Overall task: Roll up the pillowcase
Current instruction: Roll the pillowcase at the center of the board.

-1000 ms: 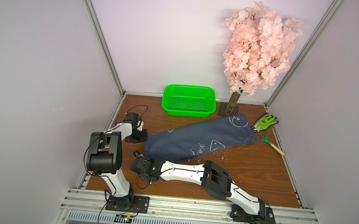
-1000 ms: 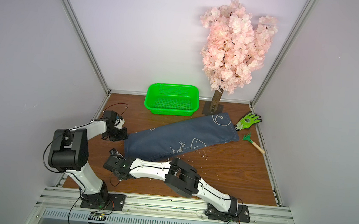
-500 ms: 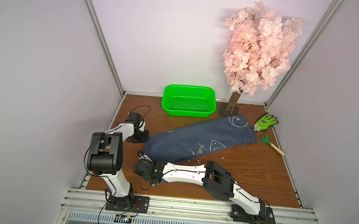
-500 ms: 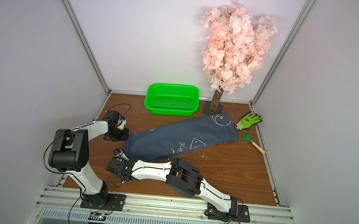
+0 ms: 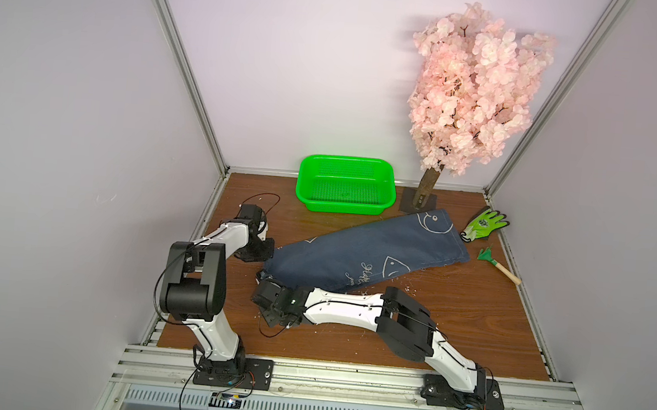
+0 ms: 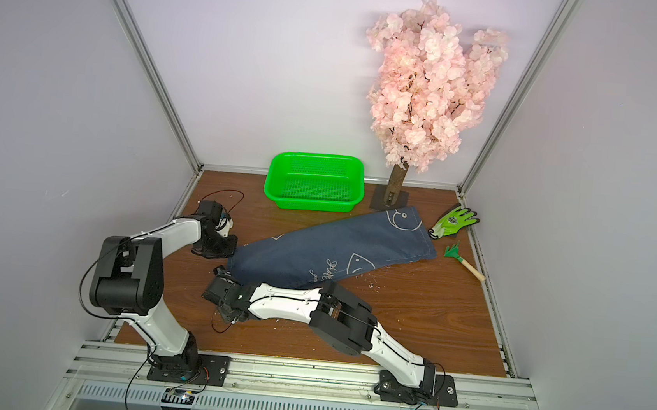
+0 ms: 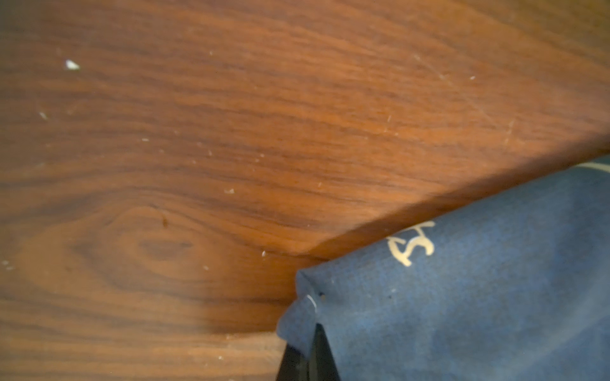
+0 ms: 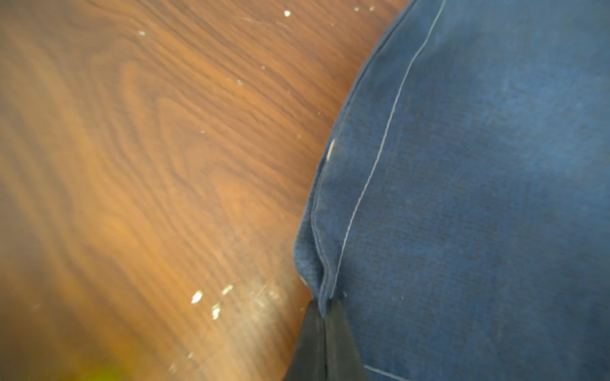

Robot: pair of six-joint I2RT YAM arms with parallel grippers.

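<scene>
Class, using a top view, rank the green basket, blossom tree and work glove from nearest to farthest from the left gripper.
From the left gripper:
1. green basket, back centre.
2. blossom tree, back right.
3. work glove, far right edge.

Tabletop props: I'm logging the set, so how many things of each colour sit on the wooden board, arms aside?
Green: 3 (basket, work glove, small rake)
Navy blue: 1 (pillowcase)
Pink: 1 (artificial blossom tree)
Total: 5

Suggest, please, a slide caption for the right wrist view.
Right gripper shut on the stitched edge of the pillowcase, wooden table beneath.
</scene>
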